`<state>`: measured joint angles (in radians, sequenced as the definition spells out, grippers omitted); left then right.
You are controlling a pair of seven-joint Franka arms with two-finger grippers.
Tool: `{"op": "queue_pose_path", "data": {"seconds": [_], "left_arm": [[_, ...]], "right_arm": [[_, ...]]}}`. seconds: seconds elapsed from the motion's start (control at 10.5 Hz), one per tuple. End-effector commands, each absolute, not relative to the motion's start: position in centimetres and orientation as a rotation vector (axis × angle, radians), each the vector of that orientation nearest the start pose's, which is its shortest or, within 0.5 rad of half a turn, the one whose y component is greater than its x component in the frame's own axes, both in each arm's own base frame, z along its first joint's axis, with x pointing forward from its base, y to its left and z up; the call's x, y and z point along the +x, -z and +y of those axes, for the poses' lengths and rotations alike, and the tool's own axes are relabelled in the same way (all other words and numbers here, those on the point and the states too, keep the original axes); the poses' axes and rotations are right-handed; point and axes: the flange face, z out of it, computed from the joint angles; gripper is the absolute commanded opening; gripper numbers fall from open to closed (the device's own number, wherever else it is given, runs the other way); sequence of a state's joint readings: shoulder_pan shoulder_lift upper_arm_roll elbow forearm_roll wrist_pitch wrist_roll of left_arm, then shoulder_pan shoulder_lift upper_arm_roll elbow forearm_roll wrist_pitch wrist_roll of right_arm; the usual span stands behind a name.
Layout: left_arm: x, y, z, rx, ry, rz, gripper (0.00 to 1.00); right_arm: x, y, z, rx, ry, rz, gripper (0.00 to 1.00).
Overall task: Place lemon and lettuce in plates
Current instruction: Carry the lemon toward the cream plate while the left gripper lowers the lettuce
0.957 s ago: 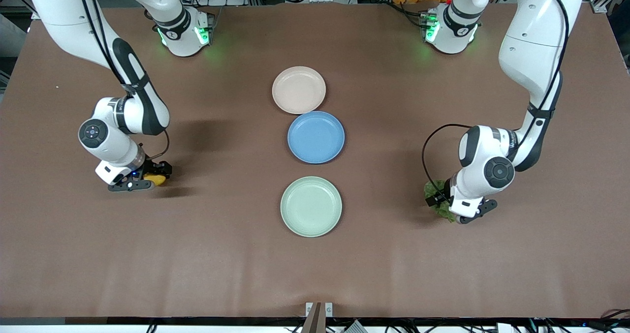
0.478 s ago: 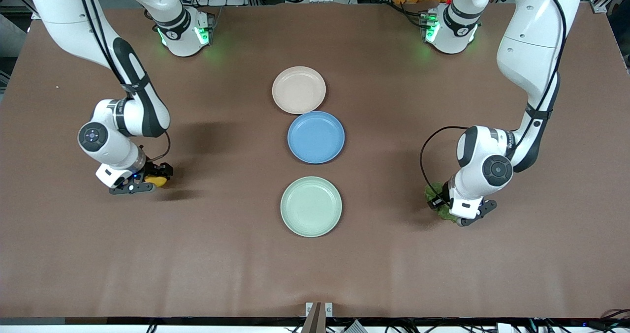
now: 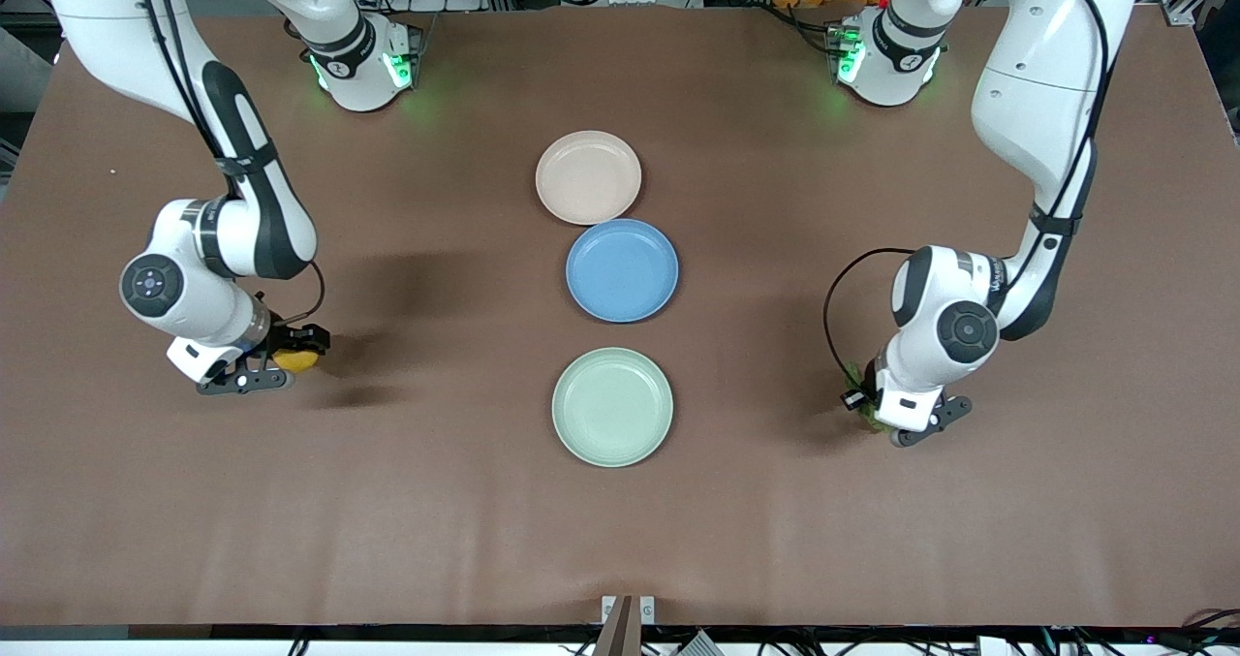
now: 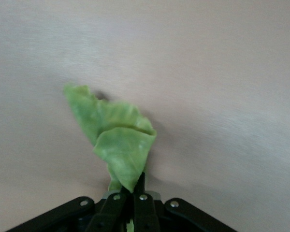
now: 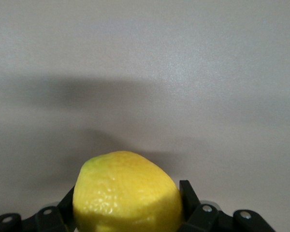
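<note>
Lemon (image 3: 295, 359), frame's lower left, clamped in our right gripper (image 3: 276, 363); lettuce (image 4: 117, 140) pinched by left gripper (image 3: 886, 414). Transport step; next we carry both to plates (image 3: 612, 406).

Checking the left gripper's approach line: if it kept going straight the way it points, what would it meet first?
Only the bare table: the left gripper, shut on the lettuce, points at tabletop with nothing else showing ahead, though depth is unclear.

Both arms (image 3: 1037, 65) are glossy white shells with black joint bands and round grey caps. Thin black cables loop beside the wrists, green lights glow at the bases (image 3: 363, 65), and silver screws dot the black finger links.
</note>
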<state>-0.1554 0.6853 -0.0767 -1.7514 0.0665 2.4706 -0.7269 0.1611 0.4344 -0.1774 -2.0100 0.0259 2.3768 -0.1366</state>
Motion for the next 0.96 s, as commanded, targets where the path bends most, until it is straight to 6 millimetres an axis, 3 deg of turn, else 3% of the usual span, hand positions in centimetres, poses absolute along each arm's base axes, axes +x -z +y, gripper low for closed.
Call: {"op": "queue_pose_path", "data": {"seconds": [0.0,0.19,0.38,0.67,0.86], "left_arm": [[65.7,-21.2,-20.6,-3.111,0.162,-0.692,0.0],[64.8,-22.1,-24.7,-3.129,0.187,-0.679,0.0],[63.4,-23.3,-29.6,-3.147,0.209,-0.692,0.0],[61.1,-25.0,-37.1,-3.188,0.251,-0.723,0.0],[60.6,-26.2,-40.4,-3.236,0.321,-0.757,0.0]], "right_arm": [[59.9,-28.0,1.6,-3.129,-0.162,-0.17,0.18],[59.1,-30.3,4.9,-3.075,-0.205,-0.211,0.18],[58.1,-31.0,8.5,-3.051,-0.255,-0.264,0.19],[56.2,-31.3,16.7,-3.077,-0.271,-0.234,0.22],[54.0,-31.2,21.9,-3.087,-0.29,-0.289,0.22]]}}
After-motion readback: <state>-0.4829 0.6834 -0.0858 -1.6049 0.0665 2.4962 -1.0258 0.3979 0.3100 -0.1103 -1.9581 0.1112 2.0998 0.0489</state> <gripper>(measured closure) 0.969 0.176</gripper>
